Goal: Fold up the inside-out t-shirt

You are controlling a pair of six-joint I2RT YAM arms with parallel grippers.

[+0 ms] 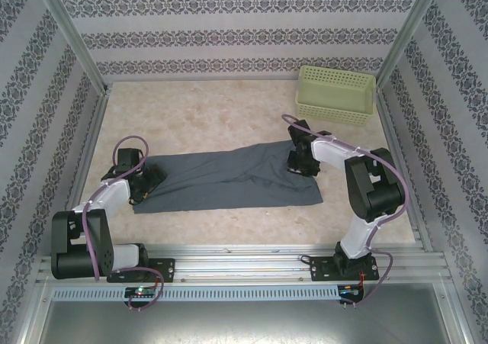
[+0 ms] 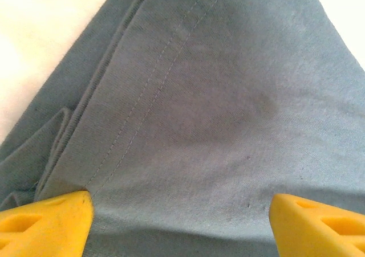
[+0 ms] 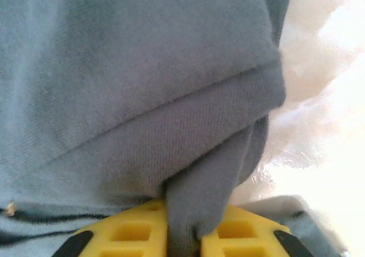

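Pinching a fold of the shirt [image 1: 229,178]: right claw [image 3: 183,237], yellow fingers [image 3: 137,237] closed with a ridge of cloth squeezed up between them. Ahead of the pinch the cloth bunches into thick rolled layers. Which part of the garment this is cannot be told, as it is too close and soft in focus. Bright blur to this claw's right is table [image 1: 198,119], washed out. Fingers are cut off by the lower frame edge.

Left claw [image 2: 182,225] stands wide, one yellow tip [image 2: 48,225] at each side, flat cloth between and ahead of them. Whether the tips touch the cloth is unclear from the wrist view. A double-stitched seam [image 2: 154,92] runs diagonally away from the left tip, and folded layers stack up just left of it.

From above, the shirt lies as a long band across the table with one claw at each end. The right claw's tips are hidden under its own wrist there, but a bit of the left claw's yellow finger shows. Collar and sleeves cannot be made out. Basket [image 1: 335,114] sits well beyond the right claw, apart from the shirt.
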